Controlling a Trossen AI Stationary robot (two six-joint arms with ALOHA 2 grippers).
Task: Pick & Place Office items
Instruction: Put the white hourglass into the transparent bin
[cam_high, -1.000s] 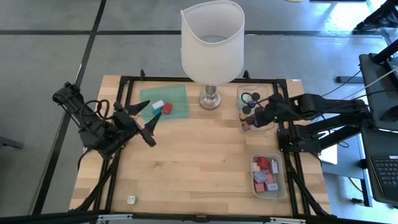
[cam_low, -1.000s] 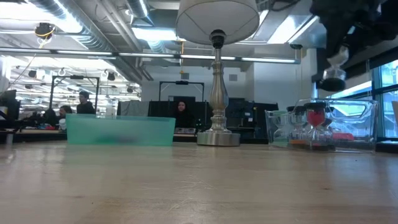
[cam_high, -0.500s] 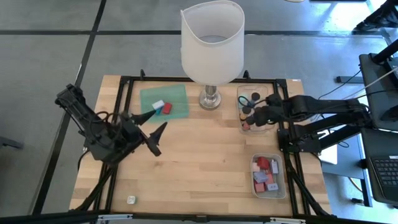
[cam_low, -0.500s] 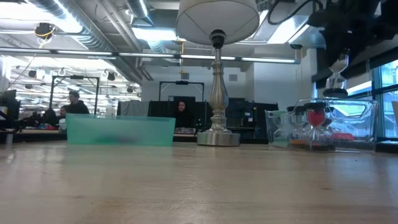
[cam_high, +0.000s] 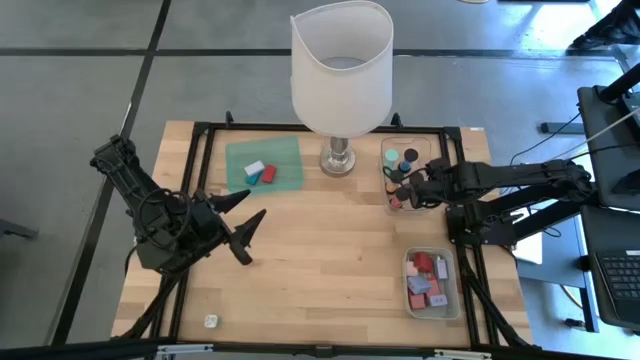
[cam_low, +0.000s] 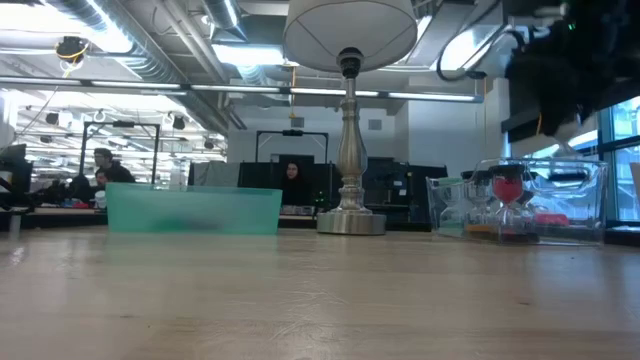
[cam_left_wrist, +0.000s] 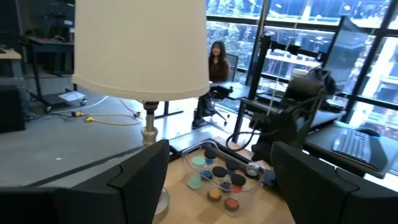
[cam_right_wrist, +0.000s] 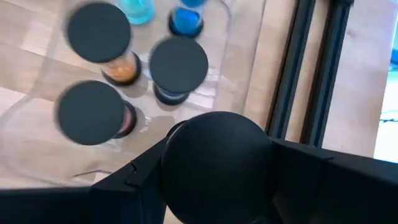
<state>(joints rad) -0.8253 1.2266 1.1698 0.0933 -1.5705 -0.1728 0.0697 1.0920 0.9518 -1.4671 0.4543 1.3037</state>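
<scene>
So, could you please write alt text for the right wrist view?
The right end effector grips a round dark-capped cylinder above a clear plastic tray. The tray holds three more dark-capped cylinders and two blue ones.

— What do we see moved?
— Our left claw (cam_high: 243, 221) swung back off the green mat; our right claw (cam_high: 408, 189) came down, we think, still gripping a dark-capped cylinder (cam_right_wrist: 216, 165).
</scene>
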